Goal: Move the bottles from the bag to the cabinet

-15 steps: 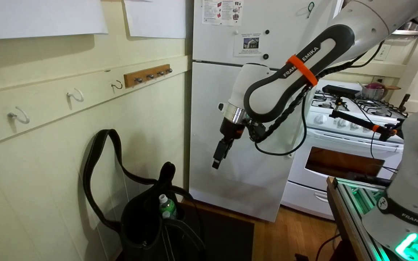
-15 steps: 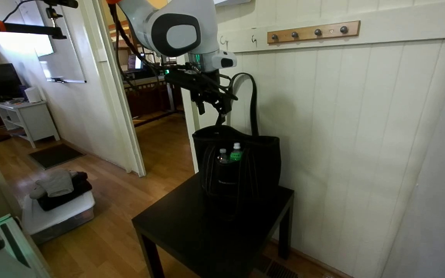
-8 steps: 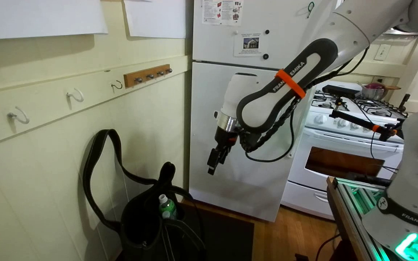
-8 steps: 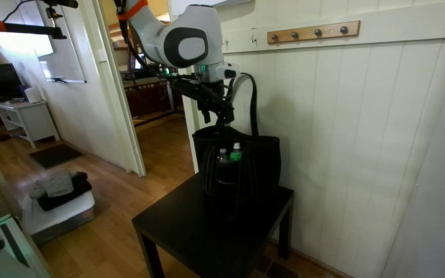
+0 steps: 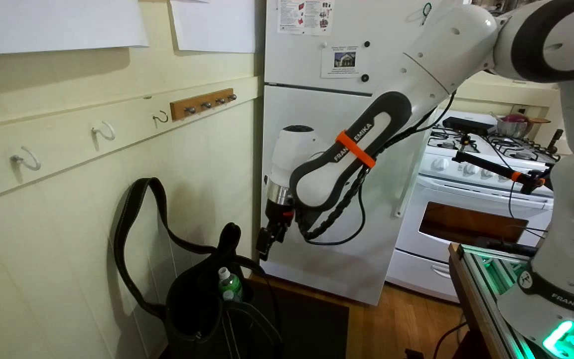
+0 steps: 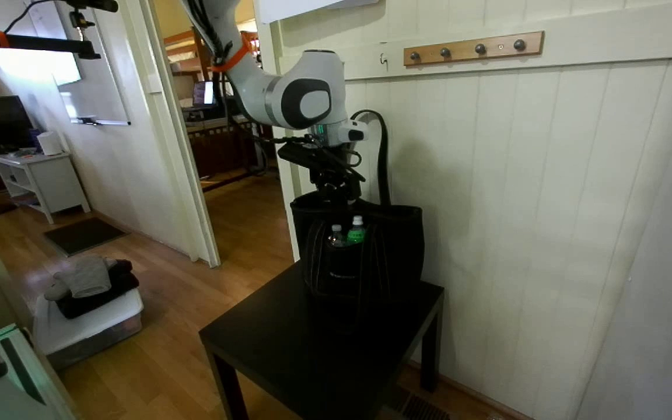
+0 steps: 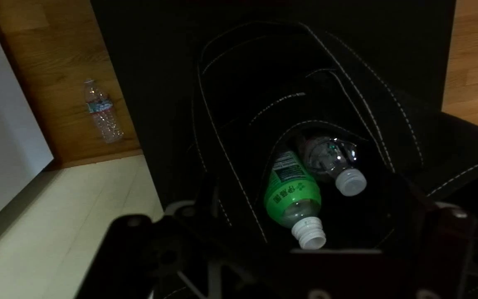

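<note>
The black bag (image 6: 397, 251) stands on a low, dark, flat-topped unit with legs (image 6: 289, 344), which fits the cabinet. The green bottle (image 6: 356, 235) and the clear bottle (image 6: 336, 238) sit side by side in the bag's front pocket, necks up. In the wrist view the green bottle (image 7: 293, 187) is uncapped-looking, and the clear bottle (image 7: 330, 158) has a white cap or neck. My gripper (image 5: 263, 252) is above the bottles, apart from them. In the wrist view my gripper (image 7: 308, 189) is open, its dark fingers wide apart either side of the bottles. Its fingertips are dim there.
The bag's strap (image 5: 140, 234) loops up along the wall. A white refrigerator (image 5: 327, 254) stands beside the bag, with a white stove (image 5: 476, 189) beyond. Another clear bottle (image 7: 104, 114) lies on the floor. A bin (image 6: 94, 335) with cloths is on the floor.
My arm has moved down and toward the bag. The gripper is lower and nearer the bottles. The bag and bottles have not moved.
</note>
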{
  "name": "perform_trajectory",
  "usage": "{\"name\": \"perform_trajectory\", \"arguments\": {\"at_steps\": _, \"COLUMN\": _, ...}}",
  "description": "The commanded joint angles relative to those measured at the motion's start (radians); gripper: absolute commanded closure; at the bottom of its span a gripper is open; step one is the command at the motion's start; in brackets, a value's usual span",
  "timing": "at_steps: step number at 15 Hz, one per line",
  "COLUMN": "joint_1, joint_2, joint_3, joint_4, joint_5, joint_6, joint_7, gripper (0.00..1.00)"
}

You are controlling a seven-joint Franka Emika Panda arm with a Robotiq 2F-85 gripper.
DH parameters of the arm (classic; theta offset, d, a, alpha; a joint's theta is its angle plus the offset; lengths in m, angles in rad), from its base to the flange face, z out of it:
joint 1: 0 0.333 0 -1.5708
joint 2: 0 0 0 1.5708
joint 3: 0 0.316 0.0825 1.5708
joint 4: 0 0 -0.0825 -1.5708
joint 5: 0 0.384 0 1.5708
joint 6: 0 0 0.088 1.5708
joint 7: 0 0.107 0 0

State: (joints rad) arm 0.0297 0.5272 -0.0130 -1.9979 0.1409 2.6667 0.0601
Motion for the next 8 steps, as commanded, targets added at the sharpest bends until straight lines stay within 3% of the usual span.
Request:
{"name": "perform_trajectory", "arguments": {"at_steps": 1, "joint_1": 0.024, "joint_2": 0.131, "joint_3": 0.001, "joint_4": 0.152, "joint_5": -0.033, "joint_6": -0.053, "joint_7": 0.050, "gripper": 0.00}}
{"name": "perform_trajectory", "arguments": {"at_steps": 8, "joint_1": 0.064, "joint_2": 0.282, "joint_3": -0.008, "joint_4": 0.314, "joint_5": -0.053, "joint_6": -0.084, "joint_7": 0.089, "gripper": 0.00}}
